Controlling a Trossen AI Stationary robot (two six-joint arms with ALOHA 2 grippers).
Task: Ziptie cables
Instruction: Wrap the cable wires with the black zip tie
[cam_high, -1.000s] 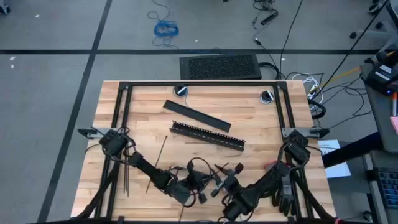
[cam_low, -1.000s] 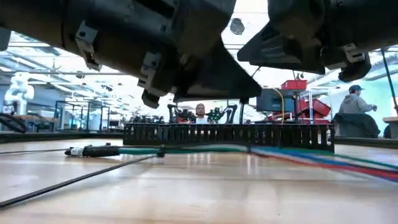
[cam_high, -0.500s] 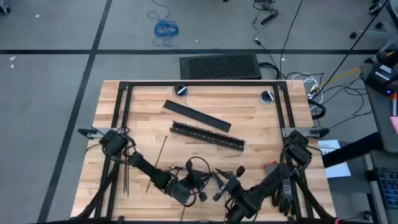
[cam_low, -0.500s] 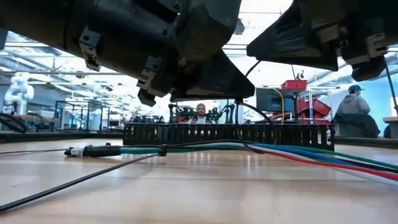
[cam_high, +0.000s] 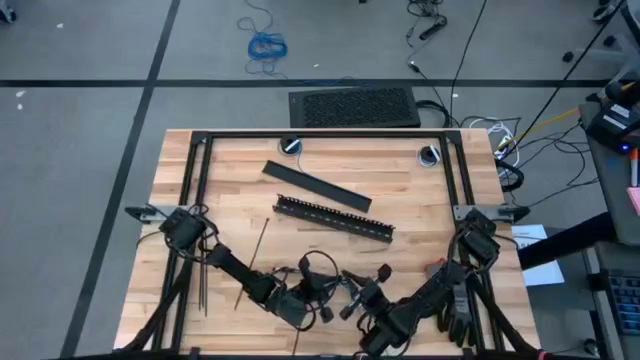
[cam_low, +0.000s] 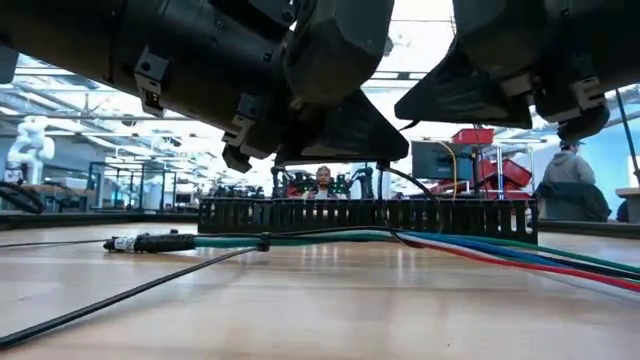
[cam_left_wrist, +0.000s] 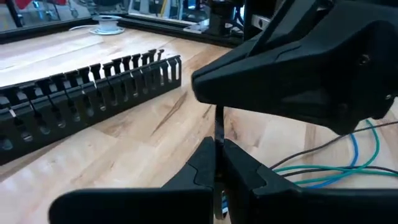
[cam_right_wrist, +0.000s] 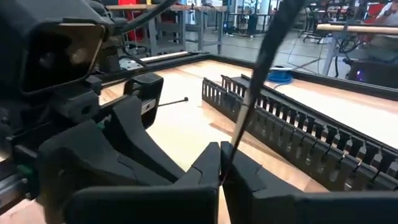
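At the lower centre of the high view, a ziptie (cam_right_wrist: 258, 81) is pinched by both the left gripper (cam_left_wrist: 216, 163) and the right gripper (cam_right_wrist: 221, 167), above the cables (cam_low: 420, 243) on the worktop (cam_high: 400, 190). The looping step seems underway; threading the tail is judged next.

A long black slotted plastic bar (cam_low: 367, 215) stands across the pale wooden table (cam_low: 320, 310). Green, blue and red wires (cam_low: 470, 246) lie before it, ending in a dark sleeve (cam_low: 150, 242). A thin black strip (cam_low: 120, 292) slants nearer. Dark arm housings (cam_low: 250, 60) loom overhead.
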